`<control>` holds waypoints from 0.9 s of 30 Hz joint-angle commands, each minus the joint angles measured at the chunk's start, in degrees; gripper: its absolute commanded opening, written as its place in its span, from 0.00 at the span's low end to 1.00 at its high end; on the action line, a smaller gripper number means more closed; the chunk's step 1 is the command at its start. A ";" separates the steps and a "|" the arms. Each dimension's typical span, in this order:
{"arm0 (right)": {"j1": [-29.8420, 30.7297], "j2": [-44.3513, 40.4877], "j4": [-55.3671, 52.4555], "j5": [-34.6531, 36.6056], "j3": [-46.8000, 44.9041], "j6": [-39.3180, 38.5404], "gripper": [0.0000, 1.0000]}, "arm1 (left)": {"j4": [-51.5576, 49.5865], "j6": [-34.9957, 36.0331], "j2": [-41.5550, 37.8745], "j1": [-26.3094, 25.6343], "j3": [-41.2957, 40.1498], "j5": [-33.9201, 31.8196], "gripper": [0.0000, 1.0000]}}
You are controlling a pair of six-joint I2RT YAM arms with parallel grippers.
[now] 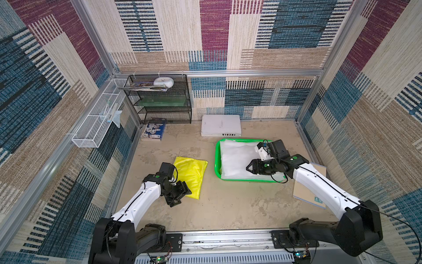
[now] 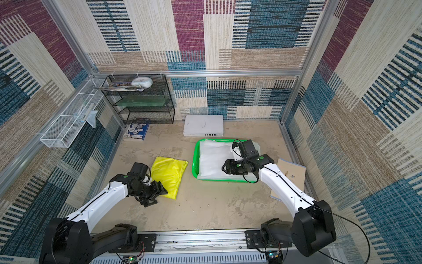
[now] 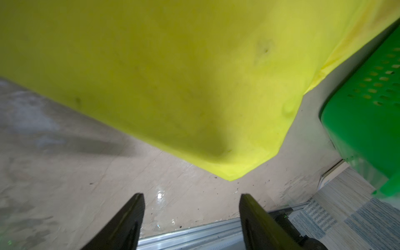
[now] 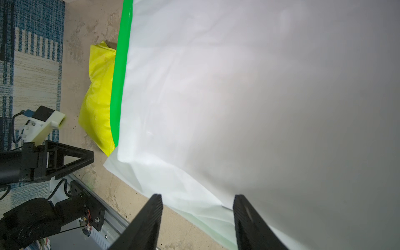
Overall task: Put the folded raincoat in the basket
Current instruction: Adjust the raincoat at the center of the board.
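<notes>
Left gripper (image 3: 191, 195) stands parted and empty, tips just short of a corner of the yellow folded raincoat (image 3: 173, 75), flat on the table (image 3: 65, 173) ahead of it; the basket (image 3: 363, 121) sits beyond. Thin, slippery film, likely light and limp: pinch all layers at that corner. Right gripper (image 4: 198, 195), also parted, hovers over a white raincoat (image 4: 238, 97) in the basket.
</notes>
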 commanded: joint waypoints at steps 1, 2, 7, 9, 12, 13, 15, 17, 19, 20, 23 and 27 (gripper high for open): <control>0.00 -0.39 -0.10 -0.50 -0.02 -0.05 0.58 | 8.71 -1.91 0.07 -0.86 1.11 6.23 0.60; 0.00 -0.40 -0.04 -0.50 -0.02 -0.08 0.58 | 7.93 -1.61 -0.16 -1.07 2.65 6.30 0.52; 0.05 -0.06 -0.33 -0.56 0.33 -0.06 0.58 | 6.31 0.25 3.48 -4.26 11.64 5.38 0.20; 0.02 0.11 -0.46 -0.58 0.69 0.01 0.58 | 6.88 1.22 7.84 -7.25 14.11 4.91 0.10; 0.04 0.51 -1.42 -0.88 2.02 0.18 0.58 | 7.20 1.39 15.88 -10.34 15.58 6.10 0.00; 0.09 0.61 -1.64 -1.12 2.55 0.09 0.58 | 7.33 1.73 18.20 -11.00 15.63 6.02 0.00; 0.09 0.58 -1.79 -1.13 3.09 0.01 0.58 | 8.75 2.16 21.14 -11.94 14.67 4.75 0.00; -0.03 0.75 -2.03 -0.65 3.38 -0.10 0.58 | 8.36 2.73 22.65 -12.14 13.47 2.61 0.00; 0.09 0.98 -2.19 -0.75 3.42 -0.34 0.58 | 5.73 3.61 22.31 -12.08 12.73 -1.23 0.00; 0.09 1.10 -2.17 -0.85 3.32 -0.35 0.58 | 3.56 4.30 21.68 -11.98 12.56 -4.48 0.00; 0.04 1.06 -2.13 -0.87 3.07 -0.22 0.59 | -3.82 6.28 19.88 -10.00 12.37 -15.50 0.00; 0.15 0.04 -2.87 -1.25 3.36 0.07 0.58 | -7.73 5.93 18.72 -3.99 11.52 -21.77 0.02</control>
